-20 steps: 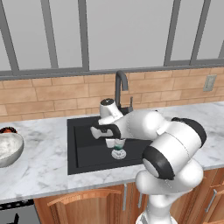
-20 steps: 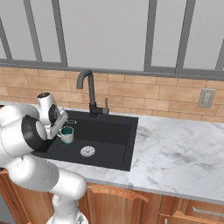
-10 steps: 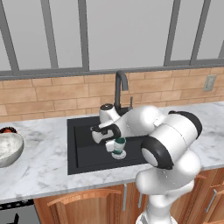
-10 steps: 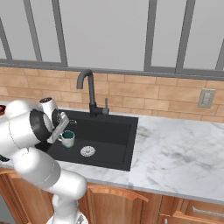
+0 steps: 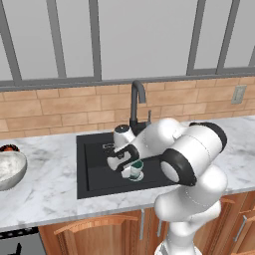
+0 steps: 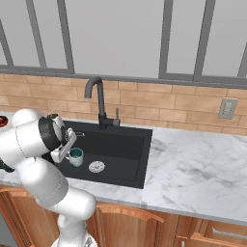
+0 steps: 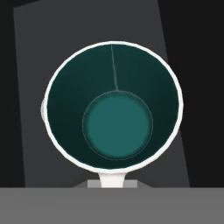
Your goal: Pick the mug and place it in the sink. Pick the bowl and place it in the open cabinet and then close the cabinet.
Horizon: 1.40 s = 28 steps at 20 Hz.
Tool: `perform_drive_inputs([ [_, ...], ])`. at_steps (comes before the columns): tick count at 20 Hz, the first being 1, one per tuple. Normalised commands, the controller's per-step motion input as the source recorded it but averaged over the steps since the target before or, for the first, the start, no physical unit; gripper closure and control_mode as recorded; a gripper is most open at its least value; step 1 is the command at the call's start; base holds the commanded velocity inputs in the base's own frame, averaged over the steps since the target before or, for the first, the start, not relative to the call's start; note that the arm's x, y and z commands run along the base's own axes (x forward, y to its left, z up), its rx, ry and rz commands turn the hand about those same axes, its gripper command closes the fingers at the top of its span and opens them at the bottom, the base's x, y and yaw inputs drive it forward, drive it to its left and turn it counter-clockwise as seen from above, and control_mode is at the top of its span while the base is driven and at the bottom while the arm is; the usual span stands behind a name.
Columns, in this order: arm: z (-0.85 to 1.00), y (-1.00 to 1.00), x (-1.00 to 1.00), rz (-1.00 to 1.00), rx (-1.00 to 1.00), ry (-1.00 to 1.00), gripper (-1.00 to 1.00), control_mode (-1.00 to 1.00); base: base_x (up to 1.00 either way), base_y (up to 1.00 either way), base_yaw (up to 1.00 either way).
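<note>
While my hand (image 5: 130,167) reaches down inside the sink (image 5: 94,172), it is clamped tight on the mug (image 6: 75,157) by its handle, holding it upright close over the black basin floor, beside the silver drain (image 6: 96,166). Looking straight down, I see the mug's teal inside and white rim. No writing reads anywhere. At the left, the bowl (image 5: 9,169) sits on the marble table (image 5: 45,191).

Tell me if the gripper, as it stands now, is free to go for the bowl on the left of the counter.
Probably not yet: the gripper is shut on the mug, low in the sink. The bowl sits uncovered on the counter, apart from the arm.
</note>
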Motion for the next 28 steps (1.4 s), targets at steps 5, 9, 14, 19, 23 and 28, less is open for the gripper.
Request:
perform_drive_inputs([
  [5,-0.26,0.00,0.08,0.00,0.00,0.00,1.00,-1.00,0.00,0.00,0.00],
  [9,-0.28,0.00,0.25,0.00,0.01,0.00,1.00,-1.00,0.00,0.00,0.00],
  [14,-0.27,0.00,0.27,0.00,0.00,0.00,1.00,-1.00,0.00,0.00,0.00],
  [19,-0.36,0.00,0.21,0.00,0.01,0.00,1.00,-1.00,0.00,0.00,0.00],
  [23,-0.30,0.21,0.07,0.00,0.00,-0.05,1.00,-1.00,0.00,0.00,0.00],
  [28,-0.26,0.39,0.02,0.00,0.00,-0.09,1.00,-1.00,0.00,0.00,0.00],
])
